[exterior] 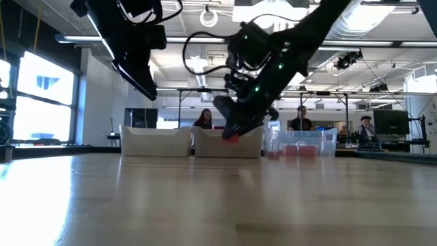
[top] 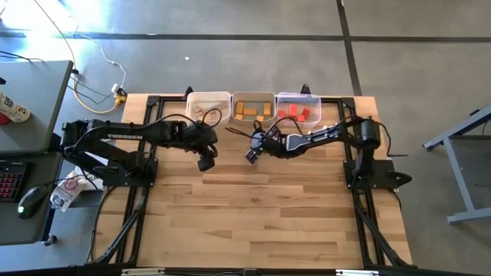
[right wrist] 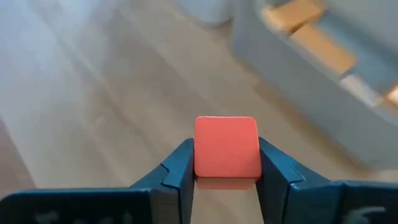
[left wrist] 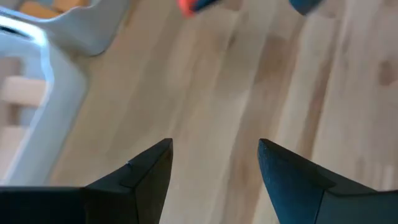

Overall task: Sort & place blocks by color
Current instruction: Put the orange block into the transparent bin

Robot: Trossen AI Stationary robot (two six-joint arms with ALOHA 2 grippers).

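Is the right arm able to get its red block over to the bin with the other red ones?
Probably yes. The right gripper is shut on the red block, lifted off the table, and the clear bin sits open nearby.

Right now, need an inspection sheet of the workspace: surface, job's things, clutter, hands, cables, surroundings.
Surface: light wooden tabletop, bare in front.
Job's things: small red wooden cube in the right hand; plain light wood blocks, orange blocks and red blocks each in one of three plastic bins at the far edge.
Clutter: nothing seen on the table.
Hands: right hand shut on the cube, above the table; left hand open, empty.
Cables: white cable on the floor.
Surroundings: desk at left; people behind.
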